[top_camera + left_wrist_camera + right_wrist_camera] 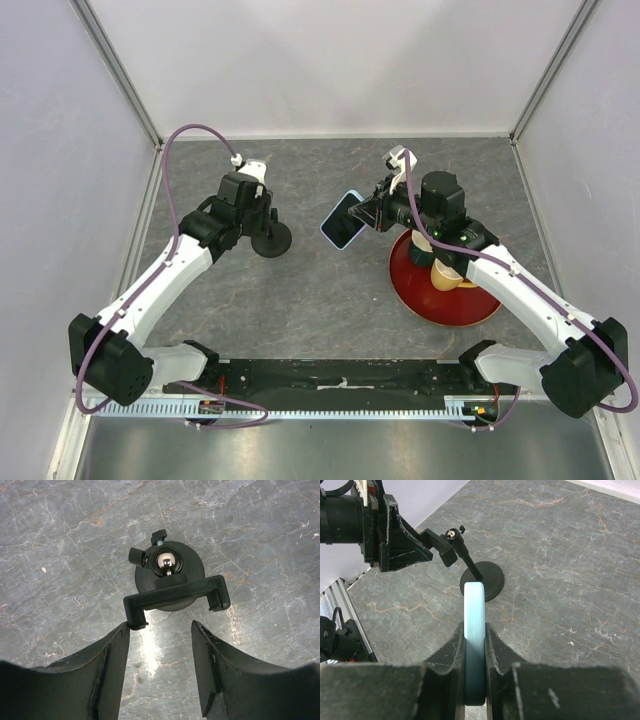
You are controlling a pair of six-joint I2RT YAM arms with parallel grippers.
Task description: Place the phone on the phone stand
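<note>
The phone stand (271, 240) is black, with a round disc base and a clamp on a post; it stands left of the table's middle. My left gripper (262, 213) is open just left of it, at the height of its clamp. In the left wrist view the clamp (176, 596) lies just beyond my fingertips, and the left fingertip (122, 632) touches or nearly touches its end. My right gripper (372, 213) is shut on the phone (343, 219), pale blue-rimmed, held off the table to the stand's right. In the right wrist view the phone (474, 625) shows edge-on, pointing at the stand (482, 580).
A dark red plate (480, 305) lies under my right arm, with a tan cup (445, 276) on it. The grey stone-patterned table (330, 300) is walled by white panels at the left, back and right.
</note>
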